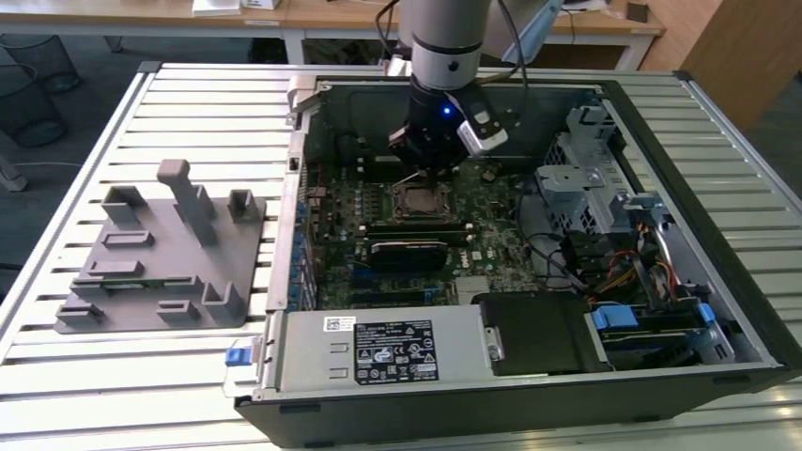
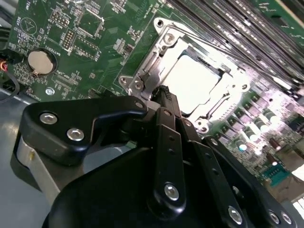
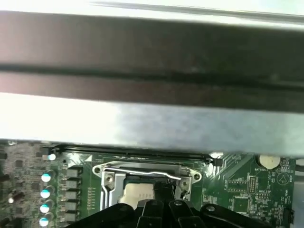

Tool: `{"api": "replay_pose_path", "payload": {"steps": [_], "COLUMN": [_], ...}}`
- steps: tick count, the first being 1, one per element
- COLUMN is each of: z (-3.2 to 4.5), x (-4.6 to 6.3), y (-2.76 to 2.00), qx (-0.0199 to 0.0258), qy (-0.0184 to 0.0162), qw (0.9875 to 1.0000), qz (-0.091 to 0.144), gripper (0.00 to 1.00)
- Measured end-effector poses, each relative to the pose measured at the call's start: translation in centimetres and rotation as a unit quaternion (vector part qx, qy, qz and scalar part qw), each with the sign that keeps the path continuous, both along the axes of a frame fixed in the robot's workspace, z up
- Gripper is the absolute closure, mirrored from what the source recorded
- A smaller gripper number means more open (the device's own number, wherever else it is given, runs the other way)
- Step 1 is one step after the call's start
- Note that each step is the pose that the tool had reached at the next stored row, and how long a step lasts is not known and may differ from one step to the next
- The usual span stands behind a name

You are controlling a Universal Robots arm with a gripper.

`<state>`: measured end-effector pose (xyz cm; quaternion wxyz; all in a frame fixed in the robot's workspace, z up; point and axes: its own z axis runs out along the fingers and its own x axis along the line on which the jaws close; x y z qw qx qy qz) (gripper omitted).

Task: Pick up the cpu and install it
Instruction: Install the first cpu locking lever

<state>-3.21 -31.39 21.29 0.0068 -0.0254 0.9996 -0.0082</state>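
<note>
- In the exterior view, the arm (image 1: 445, 38) comes down from the top centre of the frame into an open computer case (image 1: 527, 225), and its claw (image 1: 420, 172) hangs just above the socket (image 1: 420, 199) near the middle of the green motherboard (image 1: 489, 235).
- The second wrist view shows what that view cannot: the cpu (image 2: 194, 80), pale and glaring, lies flat inside the metal socket frame (image 2: 156, 61) in the upper centre of the frame, apart from the claw.
- The claw's (image 2: 166, 92) black fingers (image 2: 167, 102) stand narrow, their tips together with nothing between them, just beside the frame's edge.
- In the first wrist view, the cpu (image 3: 137, 192) sits low in the frame under a thin wire lever (image 3: 142, 172), with the case wall (image 3: 152, 118) above.
- One round coin battery (image 2: 42, 61) shows in the upper left of the second wrist view.
- One grey tray (image 1: 163, 263) with upright posts lies at the exterior view's left.
- A slatted white tabletop (image 1: 75, 188) carries case and tray; wooden desks (image 1: 326, 14) stand behind.
</note>
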Motion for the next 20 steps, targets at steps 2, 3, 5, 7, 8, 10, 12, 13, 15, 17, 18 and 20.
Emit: {"api": "replay_pose_path", "payload": {"steps": [2,3,5,7,8,10,12,13,15,17,18,20], "z": [0.17,0.23,0.42,0.74,0.94,1.44,1.91,1.98,1.99,1.96,1.91,1.82], "x": [-0.4,-0.7,-1.1,-1.4,-1.4,-1.5,-1.5,-1.5,-1.5,-1.5,-1.5,-1.5], "y": [0.0,0.0,0.0,0.0,0.0,0.01,0.08,0.18,0.4,0.49,0.53,0.73], "qx": [0.0,0.0,0.0,0.0,-0.0001,0.0,0.0,0.0,0.001,0.0099,0.0163,0.0216], "qy": [-0.0001,-0.0001,-0.0003,-0.0003,-0.0003,-0.0003,-0.0003,-0.0003,-0.0003,-0.0004,-0.0004,-0.0004], "qw": [1.0,1.0,1.0,1.0,1.0,1.0,1.0,1.0,1.0,1.0,0.9999,0.9998], "qz": [0.0,0.0,0.0,0.0,0.0,0.0,0.0,0.0,0.0,0.0,0.0,0.0], "gripper": [0.89,0.89,0.89,0.89,0.89,0.89,0.89,0.89,0.89,0.89,0.89,0.89]}}
